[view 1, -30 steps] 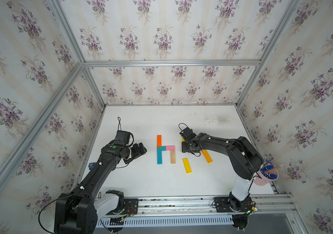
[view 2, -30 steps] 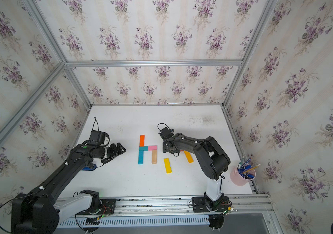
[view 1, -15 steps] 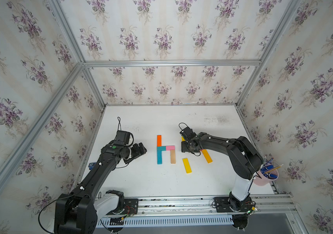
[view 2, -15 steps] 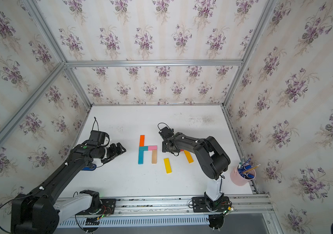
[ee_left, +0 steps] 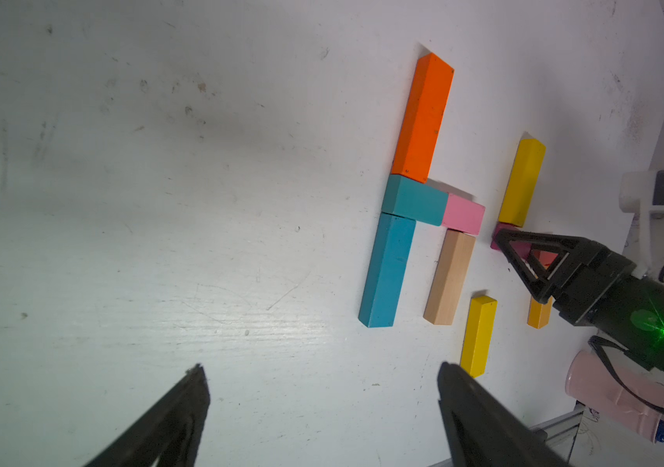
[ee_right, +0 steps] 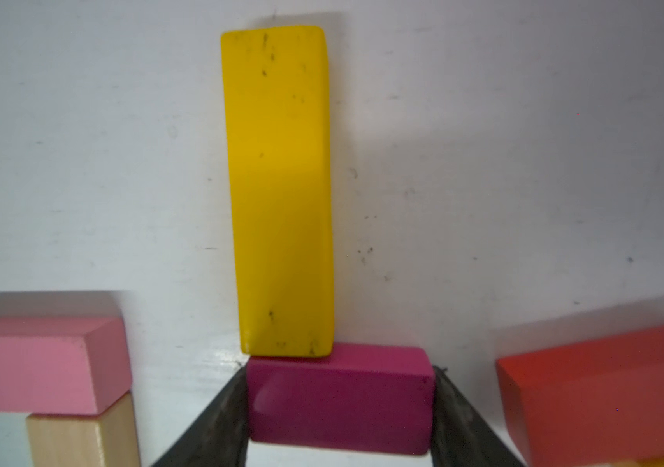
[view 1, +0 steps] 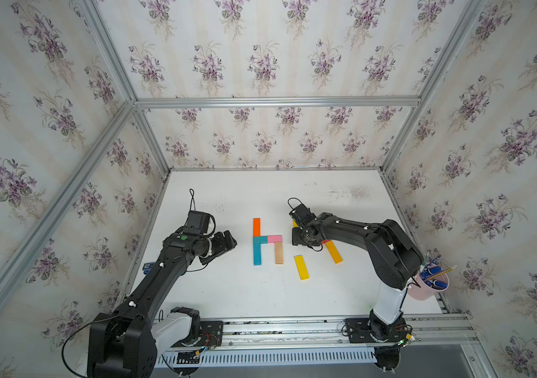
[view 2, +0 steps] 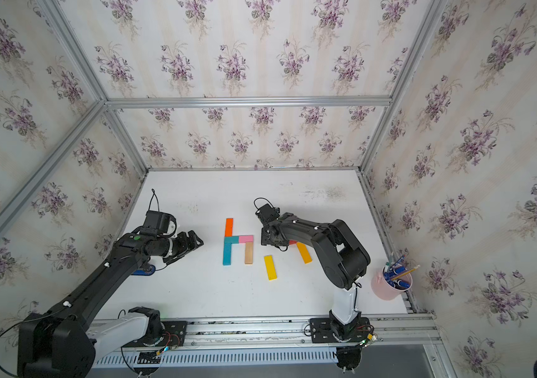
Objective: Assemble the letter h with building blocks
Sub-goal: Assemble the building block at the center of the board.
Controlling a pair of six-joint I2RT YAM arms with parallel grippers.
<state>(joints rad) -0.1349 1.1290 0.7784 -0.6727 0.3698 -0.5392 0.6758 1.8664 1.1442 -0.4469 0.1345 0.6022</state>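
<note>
**Letter h, late stage of assembly.** On the white tabletop (view 1: pixel 228 294) five building blocks lie flat and touching. An orange bar (view 1: pixel 256 226), a short teal bar (view 1: pixel 260 239) and a long teal bar (view 1: pixel 257 254) form the stem. A pink block (view 1: pixel 274 239) makes the arch and a plain wood bar (view 1: pixel 279 253) the right leg. The shape already reads as an h, so little appears left to do.

Five spare blocks lie to its right, apart from it: a yellow bar (view 1: pixel 302 267) near the wood leg, an amber bar (view 1: pixel 334 252), a red block (ee_right: pixel 605 388), a second yellow bar (ee_right: pixel 280 190), and a magenta block (ee_right: pixel 340 398) touching that bar's end.

The right gripper (view 1: pixel 299 237) has its jaws closed on the two ends of the magenta block, which sits just beside the pink block without touching it — whether it belongs in the letter cannot be told. The left gripper (ee_left: pixel 322 388) hovers left of the stem, jaws wide and empty.

A pink cup (view 1: pixel 427 289) of pens stands at the tabletop's right edge. No brand, label or writing is legible
</note>
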